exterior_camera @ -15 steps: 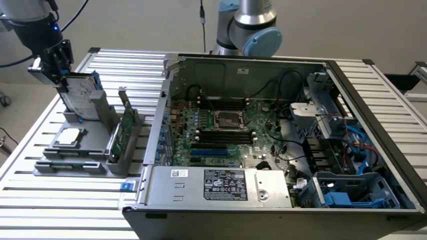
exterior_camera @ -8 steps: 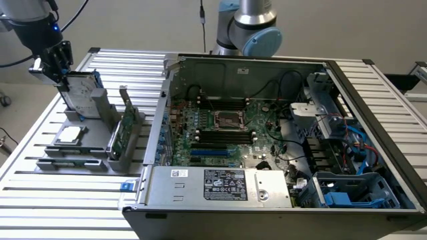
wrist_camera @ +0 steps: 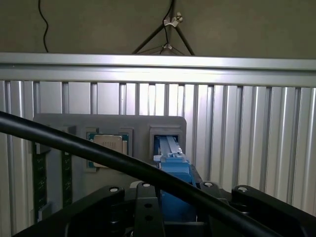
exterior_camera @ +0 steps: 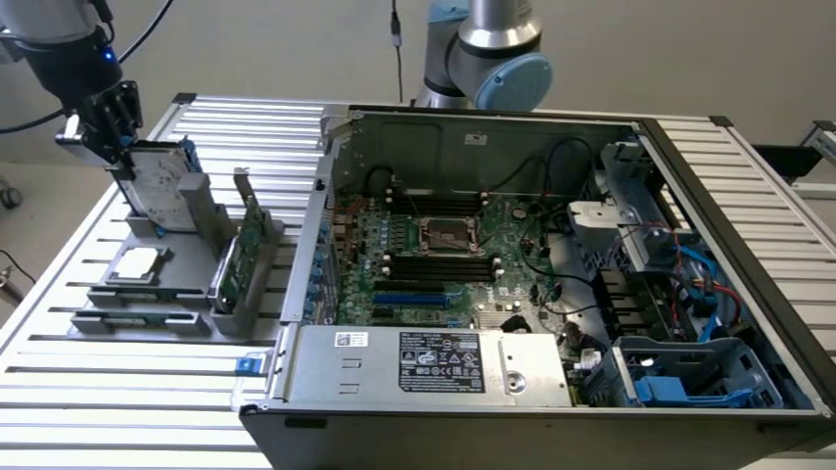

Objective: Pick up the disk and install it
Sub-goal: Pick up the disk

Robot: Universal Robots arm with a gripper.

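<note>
Grip quality matters most here: the gripper point(exterior_camera: 116, 152), half closed, pinches the top edge of the disk point(exterior_camera: 160, 186). The disk stands upright in the grey holder point(exterior_camera: 196, 220) near the table's point(exterior_camera: 117, 392) far corner on the exterior view's left. A straight, square lift would probably keep its blue frame from binding. A black cable point(wrist_camera: 98, 153) crosses the wrist view, hiding the exact contact.

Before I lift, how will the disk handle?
Probably rigid: the disk looks like a blue-edged metal slab. Likely heavy for its size. Standing on edge in the grey holder, it could bind or tip if pulled off vertical.
</note>
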